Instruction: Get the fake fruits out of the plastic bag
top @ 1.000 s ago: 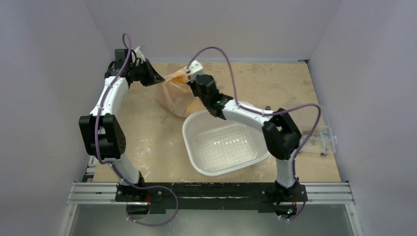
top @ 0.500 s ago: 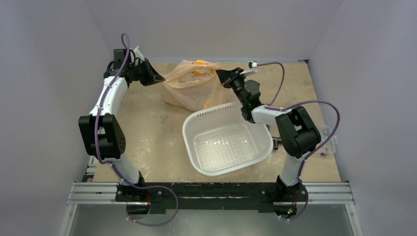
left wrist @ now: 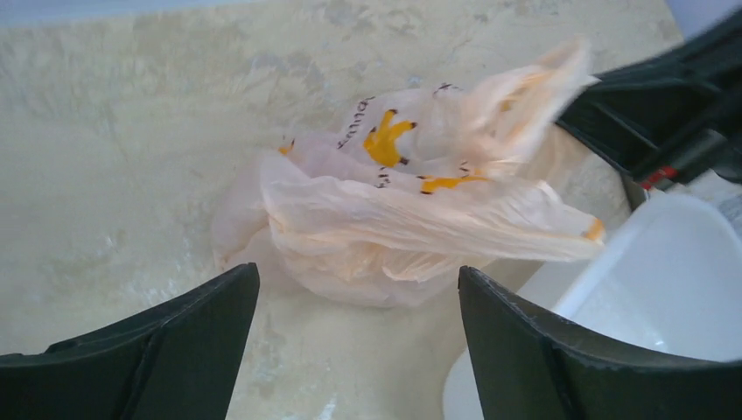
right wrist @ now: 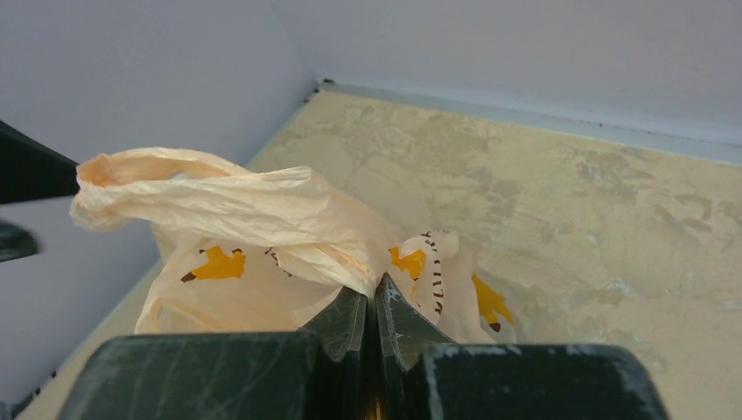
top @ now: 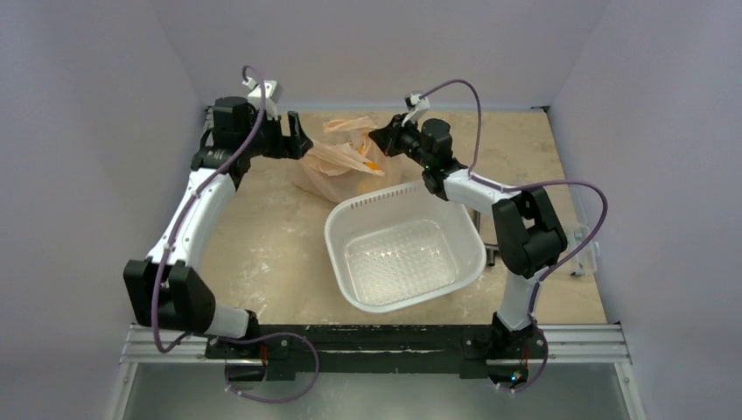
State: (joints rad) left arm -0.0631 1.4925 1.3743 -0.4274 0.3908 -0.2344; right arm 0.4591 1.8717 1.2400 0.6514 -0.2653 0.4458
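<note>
Right pincer [right wrist: 374, 293] gripping plastic bag [right wrist: 262, 210], left pincer [left wrist: 357, 271] near

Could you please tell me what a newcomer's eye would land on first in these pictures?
The crumpled peach plastic bag with yellow print, at the far side of the table, draws the eye. Its top is pinched in the shut right gripper, while the left gripper stands open just beside it. Next comes the empty white basin in the middle of the table.
</note>
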